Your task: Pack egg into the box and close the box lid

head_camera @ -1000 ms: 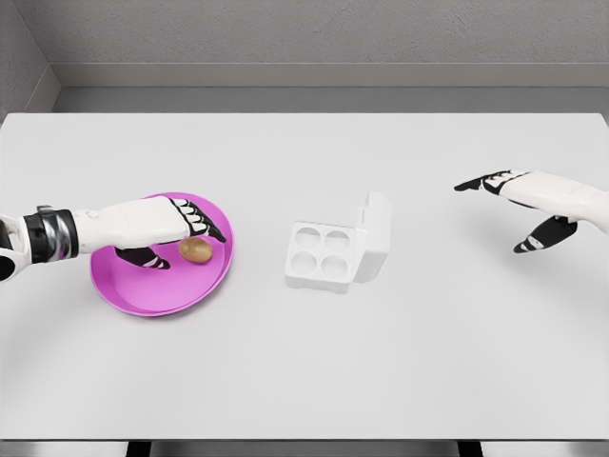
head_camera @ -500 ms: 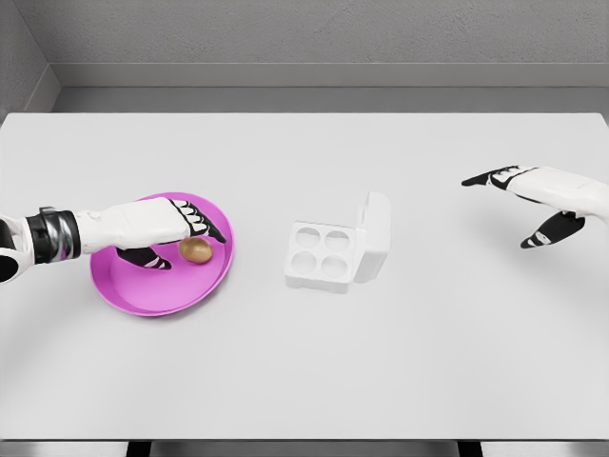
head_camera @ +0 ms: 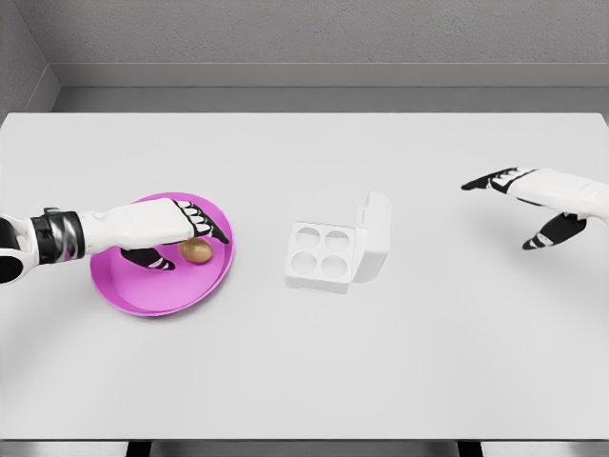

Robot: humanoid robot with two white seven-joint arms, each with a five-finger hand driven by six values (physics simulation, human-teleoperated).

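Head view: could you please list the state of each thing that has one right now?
egg: lying on the plate, not lifted
pink plate: holds the egg
egg box: four cups unfilled
box lid: open, standing up
left hand: over the egg, grasp unclear
right hand: open, holding nothing

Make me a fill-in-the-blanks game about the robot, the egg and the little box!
1. The small brown egg lies on a round ____ plate.
2. The white egg box has ____ empty cups.
3. The box's hinged white lid stands ____.
4. The robot's ____ hand hovers over the egg, while the other hand waits far off, fingers spread.

Missing words: pink; four; open; left
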